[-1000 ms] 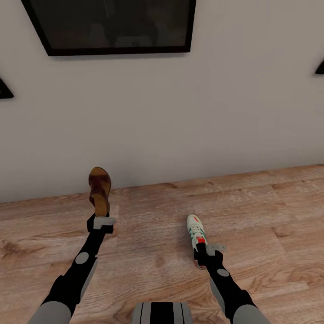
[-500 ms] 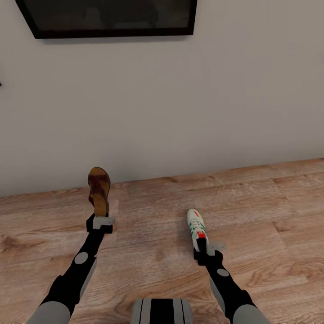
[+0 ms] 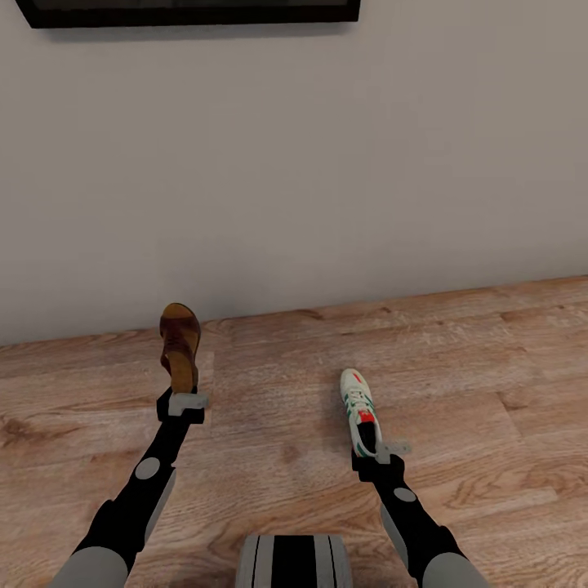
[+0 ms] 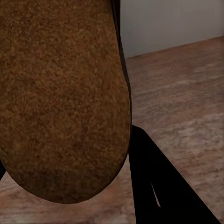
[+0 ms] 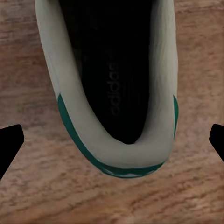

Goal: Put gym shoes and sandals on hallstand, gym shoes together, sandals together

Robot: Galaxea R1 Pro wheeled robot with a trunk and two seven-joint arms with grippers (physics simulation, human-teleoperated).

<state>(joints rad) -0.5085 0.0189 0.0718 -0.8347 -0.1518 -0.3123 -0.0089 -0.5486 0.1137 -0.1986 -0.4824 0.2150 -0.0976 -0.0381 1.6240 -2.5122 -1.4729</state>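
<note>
In the lower left of the head view my left gripper (image 3: 184,398) holds a dark brown woven-leather sandal (image 3: 180,345) by its heel end. The sandal stands nearly upright above the gripper, with its tan sole edge along the right side and its open toe toward the pale grey wall (image 3: 327,163). In my left wrist view the sandal (image 4: 60,93) is a broad rounded slab of grainy brown, very close to the camera. One dark finger (image 4: 163,186) of the gripper runs alongside it. The jaws look closed on the sandal, though I cannot see the contact itself.

In the lower right of the head view my right gripper (image 3: 374,447) sits at the heel of a small white sneaker with green side stripes and red-orange accents (image 3: 358,404). The shoe points away from me, toe toward the wall, on the light brown wood-plank floor (image 3: 490,367). In my right wrist view I look into the sneaker's (image 5: 114,88) dark inside, with faint lettering on the insole, a pale cream collar and a green band round the heel. The two dark fingertips (image 5: 9,144) show at the far side edges of that frame, well clear of the heel on both sides. Whether the gripper actually has the shoe I cannot tell.

Across the top edge of the head view runs the lower edge of a black-framed picture (image 3: 188,12).
</note>
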